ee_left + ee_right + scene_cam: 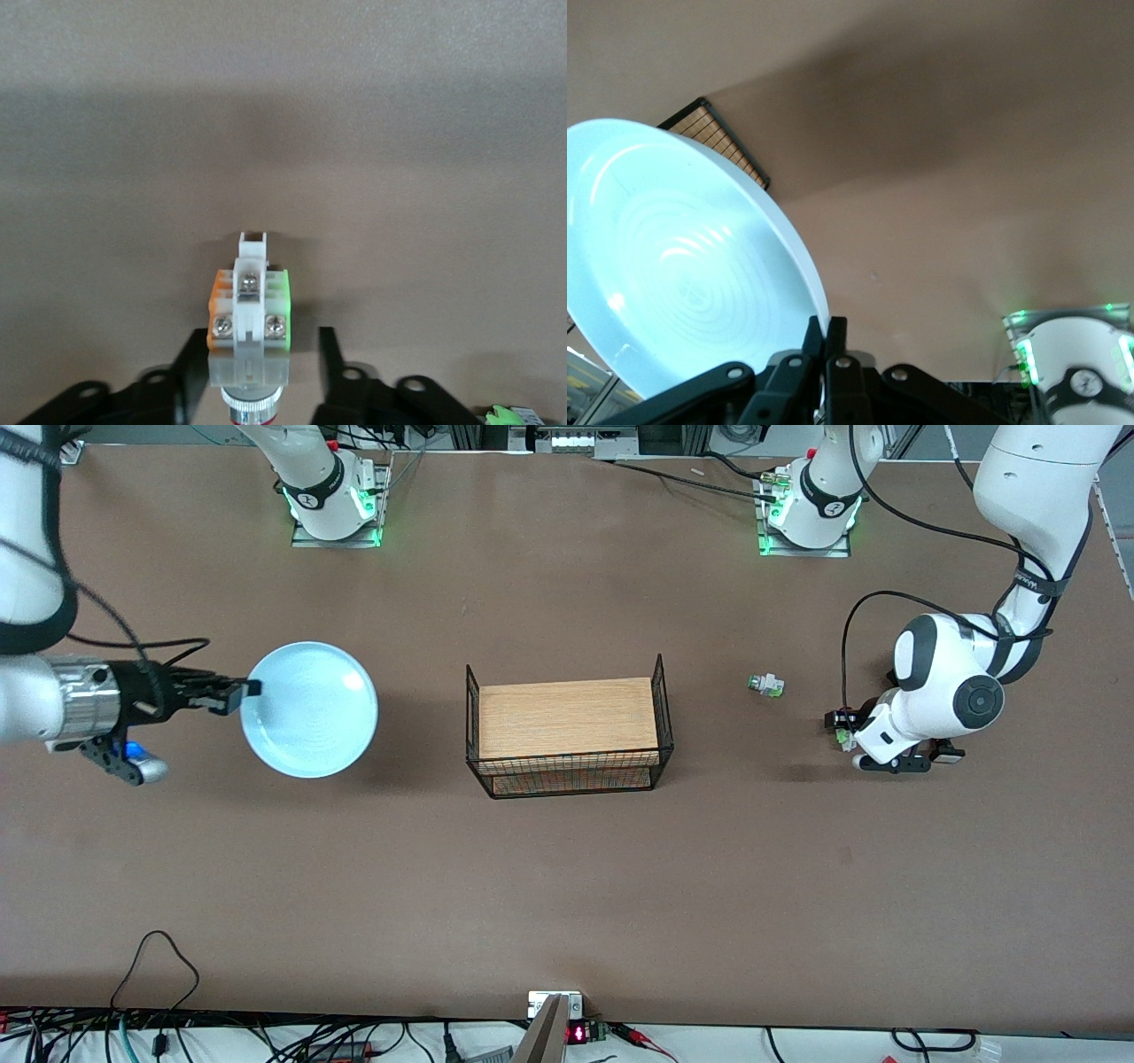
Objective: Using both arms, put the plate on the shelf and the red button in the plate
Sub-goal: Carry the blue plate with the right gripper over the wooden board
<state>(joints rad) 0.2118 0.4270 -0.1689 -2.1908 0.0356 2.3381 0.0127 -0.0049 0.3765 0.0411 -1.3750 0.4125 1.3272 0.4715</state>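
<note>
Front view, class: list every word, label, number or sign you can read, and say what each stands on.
None can be read for certain.
Red digits on the small display at the table's edge nearest the camera: too small.
Lettering on the left arm's strap: too blurred.
The plate, rack and red button: no text.

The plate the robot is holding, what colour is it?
Pale light blue and glossy. The plate shows best in the front view.

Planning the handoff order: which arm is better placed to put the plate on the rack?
Right. The right gripper is shut on the plate's rim beside the rack; the left gripper straddles the red button.
</note>
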